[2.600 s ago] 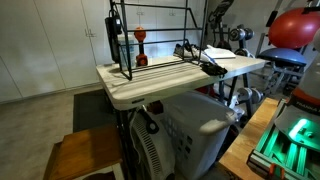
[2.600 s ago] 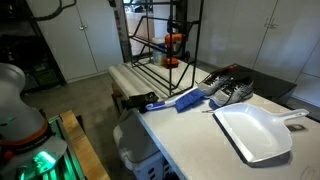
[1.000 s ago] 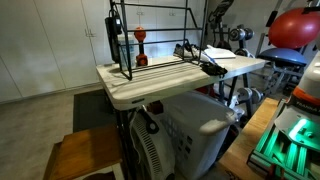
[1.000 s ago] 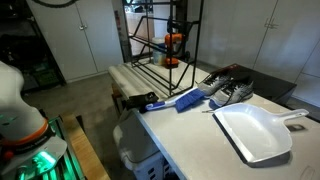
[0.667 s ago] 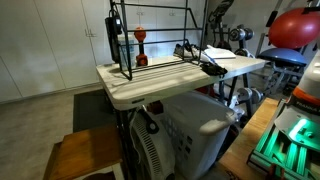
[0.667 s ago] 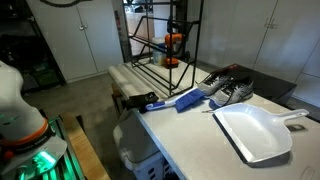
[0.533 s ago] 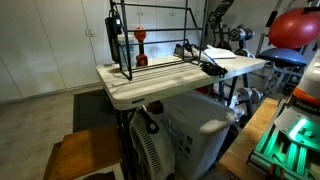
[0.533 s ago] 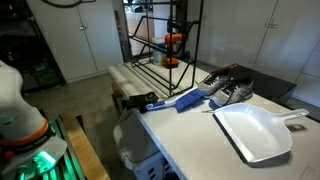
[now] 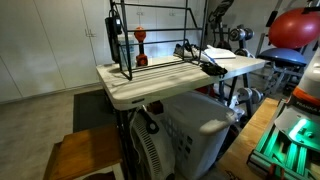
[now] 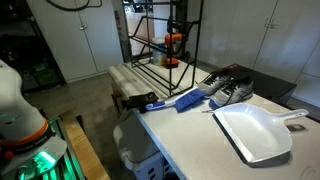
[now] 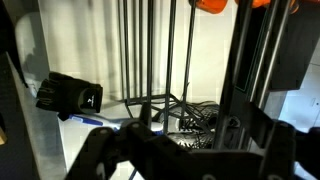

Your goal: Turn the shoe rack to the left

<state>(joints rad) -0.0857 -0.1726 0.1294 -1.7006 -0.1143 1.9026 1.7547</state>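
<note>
Thin black metal-rod shoe rack (image 10: 186,50), and there's a dull satin sheen on those bars. Under it sits the white tabletop (image 9: 150,88), smooth and matt, plastic by the look. The white plastic dustpan (image 10: 255,132) is faintly glossy, the low brown wooden stool (image 9: 85,155) matt.

Soft, uneven indoor light fills both exterior views. The bench (image 9: 150,82) top reads bright, almost washed out at its near corner, with deep shade below its near edge. A green glow (image 9: 292,138) spills from low down, beyond the bench's end. My wrist view is dimmer and harsher in contrast: the rack (image 11: 240,70) rods are dark silhouettes on a pale backdrop, and my gripper (image 11: 185,152) is a blurred dark mass in front.
</note>
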